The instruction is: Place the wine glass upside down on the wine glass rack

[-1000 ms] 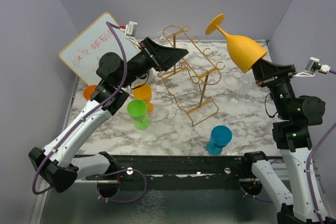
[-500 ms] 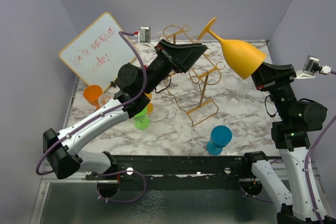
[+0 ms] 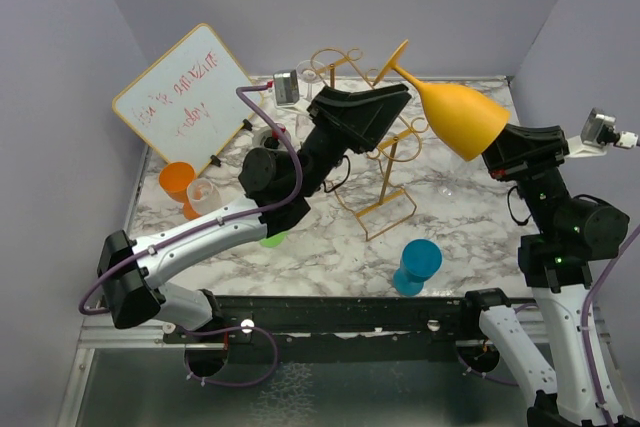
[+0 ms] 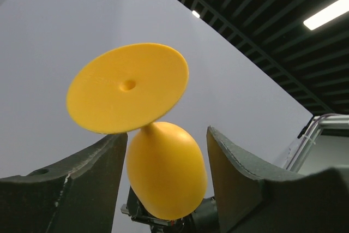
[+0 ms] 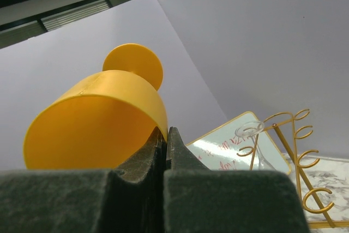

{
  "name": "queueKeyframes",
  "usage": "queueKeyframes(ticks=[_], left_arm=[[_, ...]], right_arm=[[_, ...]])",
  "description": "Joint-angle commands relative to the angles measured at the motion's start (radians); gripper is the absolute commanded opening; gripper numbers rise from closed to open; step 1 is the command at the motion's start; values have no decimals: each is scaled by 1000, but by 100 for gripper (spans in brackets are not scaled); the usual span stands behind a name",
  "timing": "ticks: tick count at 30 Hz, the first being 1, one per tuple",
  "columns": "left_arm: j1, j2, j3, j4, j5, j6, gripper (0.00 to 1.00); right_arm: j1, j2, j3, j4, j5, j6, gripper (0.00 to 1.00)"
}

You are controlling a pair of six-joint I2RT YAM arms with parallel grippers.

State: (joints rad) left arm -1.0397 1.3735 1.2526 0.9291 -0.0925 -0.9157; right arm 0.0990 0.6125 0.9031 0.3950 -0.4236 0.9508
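Right gripper (image 3: 492,150) pinches the rim of the orange-yellow plastic wine glass (image 3: 458,117), held aloft above the gold wire wine glass rack (image 3: 385,162). Left gripper (image 3: 398,99) sits by the stem. We note from the left wrist view that its jaws are apart, clear of the glass. The right wrist and top external views show a clear glass (image 5: 248,130) at the rack's hooks.

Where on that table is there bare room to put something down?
Bare marble runs along the near edge, between green cup and blue cup, before the rack. The left is crowded: orange cup, clear glass, whiteboard, left arm above.
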Motion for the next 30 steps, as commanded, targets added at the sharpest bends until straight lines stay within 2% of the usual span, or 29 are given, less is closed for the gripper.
queueKeyframes(ticks=[1, 5, 13, 23, 24, 29, 30], left_arm=[[-16, 38, 41, 73, -96, 28, 58], [-19, 75, 88, 83, -91, 38, 55], [-30, 95, 106, 94, -71, 47, 37], [-34, 140, 157, 108, -103, 9, 36], [-33, 141, 156, 108, -104, 9, 34], [-34, 132, 138, 108, -107, 17, 2], [-34, 130, 136, 108, -107, 26, 0]], right_arm=[[2, -10, -15, 59, -49, 17, 0], [1, -11, -22, 77, -63, 24, 1], [1, -4, -31, 93, -85, 19, 0], [1, -27, -93, 189, -120, -70, 1], [1, -28, -96, 192, -124, -74, 1], [1, -29, -109, 202, -122, -78, 1], [1, -29, -108, 198, -119, -75, 0]])
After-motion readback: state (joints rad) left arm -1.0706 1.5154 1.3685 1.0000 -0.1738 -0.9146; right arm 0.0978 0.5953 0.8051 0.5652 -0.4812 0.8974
